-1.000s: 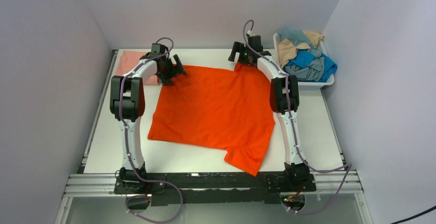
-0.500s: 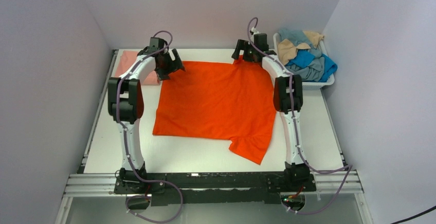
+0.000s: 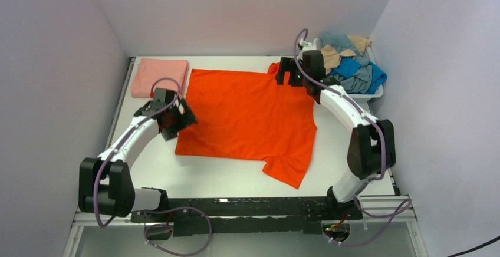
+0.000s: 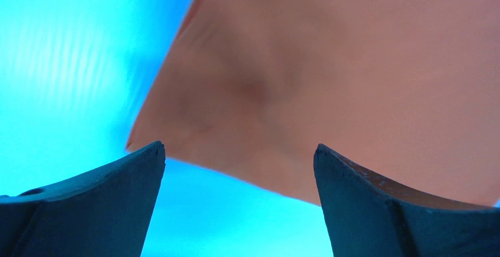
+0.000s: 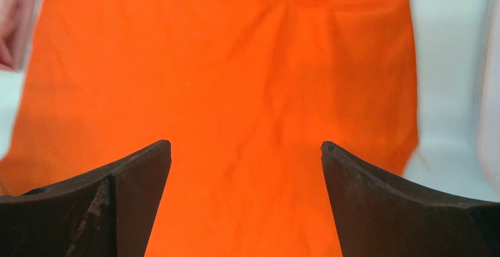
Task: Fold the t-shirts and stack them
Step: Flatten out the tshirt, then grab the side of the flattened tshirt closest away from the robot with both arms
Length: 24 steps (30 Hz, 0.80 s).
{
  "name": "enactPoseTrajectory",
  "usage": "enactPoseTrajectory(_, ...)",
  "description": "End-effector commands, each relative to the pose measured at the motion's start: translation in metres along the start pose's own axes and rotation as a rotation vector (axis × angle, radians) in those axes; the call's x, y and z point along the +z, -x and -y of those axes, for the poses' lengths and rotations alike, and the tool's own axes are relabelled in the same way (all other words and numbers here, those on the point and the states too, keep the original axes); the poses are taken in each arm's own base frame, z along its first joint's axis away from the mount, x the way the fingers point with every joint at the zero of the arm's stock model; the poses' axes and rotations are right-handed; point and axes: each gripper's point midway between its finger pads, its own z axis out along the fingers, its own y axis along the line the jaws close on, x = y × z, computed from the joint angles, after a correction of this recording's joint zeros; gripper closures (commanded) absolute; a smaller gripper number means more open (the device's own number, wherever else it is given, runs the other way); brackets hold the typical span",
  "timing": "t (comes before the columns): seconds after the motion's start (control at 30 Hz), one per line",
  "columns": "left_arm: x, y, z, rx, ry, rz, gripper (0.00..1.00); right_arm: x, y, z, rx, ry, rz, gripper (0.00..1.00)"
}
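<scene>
Cloth comes first: the orange t-shirt [image 3: 247, 115] lies spread flat on the middle of the table [image 3: 354, 145], smooth apart from faint creases. One short sleeve points toward 5 o'clock; the other, at about 1 o'clock, is partly covered by the right gripper [image 3: 288, 72]. In the left wrist view the picture is blurred and the colours are off. The cloth reads as dull salmon and the tabletop as cyan, and only a soft corner of fabric shows, so its weave cannot be made out.

At 10 o'clock from the orange shirt, just beside its far left corner, a salmon-pink t-shirt [image 3: 159, 77] sits folded into a neat rectangle. At 2 o'clock a heap of t-shirts [image 3: 349, 67] in blue, grey-blue, teal and tan lies crumpled in a white plastic basket [image 3: 377, 96]. How many there are cannot be counted, and the basket's near wall is partly behind the right arm.

The left gripper [image 3: 180, 118] hangs over the shirt's edge at 8 o'clock, its dark wedge-shaped fingers [image 4: 106, 192] spread wide with nothing between them. The right gripper hovers at the far sleeve, also spread wide and holding nothing, its matte black fingers [image 5: 112, 204] framing open orange cloth
</scene>
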Motion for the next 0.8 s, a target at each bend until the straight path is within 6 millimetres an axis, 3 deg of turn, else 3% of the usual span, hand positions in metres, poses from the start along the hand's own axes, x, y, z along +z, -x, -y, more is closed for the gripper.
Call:
enactPoseTrajectory(0.0, 0.005, -0.027, -0.04, -0.129, 0.114, 0.004, 0.08, -0.011, -0.035, 0.016, 0.053, -0.066, -0.06, 0.0)
enactPoseTrajectory(0.2, 0.017, -0.034, -0.061, -0.211, 0.173, 0.027, 0.19, -0.022, -0.065, 0.021, 0.036, -0.117, -0.13, 0.0)
enactPoseTrajectory(0.37, 0.03, -0.029, -0.075, -0.266, 0.241, 0.054, 0.36, -0.027, -0.072, 0.023, 0.031, -0.145, -0.149, 0.0)
enactPoseTrajectory(0.43, 0.033, -0.028, -0.074, -0.27, 0.241, 0.035, 0.48, -0.031, -0.073, 0.025, 0.037, -0.159, -0.156, 0.0)
enactPoseTrajectory(0.5, 0.035, -0.029, -0.072, -0.269, 0.229, 0.02, 0.65, -0.036, -0.074, 0.027, 0.041, -0.174, -0.165, 0.0)
enactPoseTrajectory(0.57, 0.035, -0.03, -0.069, -0.285, 0.221, 0.011, 0.92, -0.044, -0.078, 0.031, 0.045, -0.199, -0.185, 0.0)
enactPoseTrajectory(0.6, 0.034, -0.029, -0.067, -0.287, 0.211, 0.013, 1.0, -0.05, -0.081, 0.033, 0.039, -0.212, -0.199, 0.0)
enactPoseTrajectory(0.7, 0.032, -0.025, -0.067, -0.289, 0.215, 0.029, 1.0, -0.072, -0.097, 0.036, 0.013, -0.221, -0.282, 0.0)
enactPoseTrajectory(0.77, 0.03, -0.023, -0.07, -0.277, 0.231, 0.04, 1.0, -0.087, -0.115, 0.026, -0.011, -0.187, -0.366, 0.0)
